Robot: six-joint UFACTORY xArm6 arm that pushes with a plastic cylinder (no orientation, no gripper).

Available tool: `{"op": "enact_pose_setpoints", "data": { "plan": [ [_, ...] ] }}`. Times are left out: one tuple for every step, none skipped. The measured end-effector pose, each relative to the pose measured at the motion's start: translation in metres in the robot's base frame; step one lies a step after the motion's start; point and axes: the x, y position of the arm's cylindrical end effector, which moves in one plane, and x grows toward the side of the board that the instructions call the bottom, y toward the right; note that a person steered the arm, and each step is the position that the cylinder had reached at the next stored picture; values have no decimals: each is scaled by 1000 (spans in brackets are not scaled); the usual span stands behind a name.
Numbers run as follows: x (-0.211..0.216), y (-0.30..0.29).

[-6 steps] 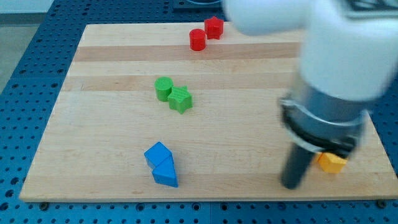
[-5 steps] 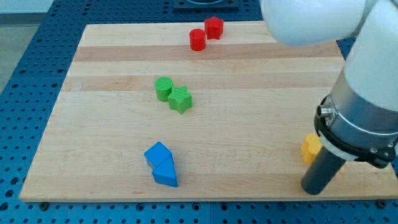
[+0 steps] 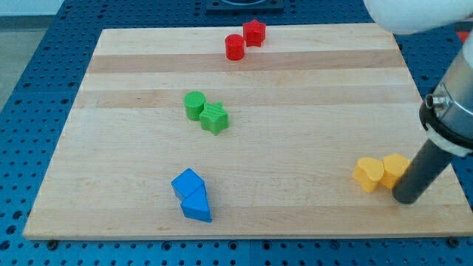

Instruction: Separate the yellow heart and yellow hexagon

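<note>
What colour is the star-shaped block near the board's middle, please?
Green: the star block, touching a green round block, in the camera view.

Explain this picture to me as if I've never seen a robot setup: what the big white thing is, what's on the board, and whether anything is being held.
The big white and grey shape at the view's right is a robot arm. It has no hand; it ends in a dark rod, and my tip only pushes things along the wooden board. One camera looks down at the board.

Small blocks lie in pairs: two red blocks at the top, a green cylinder touching a green star, two blue blocks near the bottom, and a yellow heart against a yellow hexagon. My tip stands just right of the hexagon. Nothing is held.
</note>
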Motion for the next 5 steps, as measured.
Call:
{"op": "enact_pose_setpoints", "data": {
  "plan": [
    [-18,0],
    [-35,0],
    [-37,0],
    [-37,0],
    [-45,0]
  ]
}}
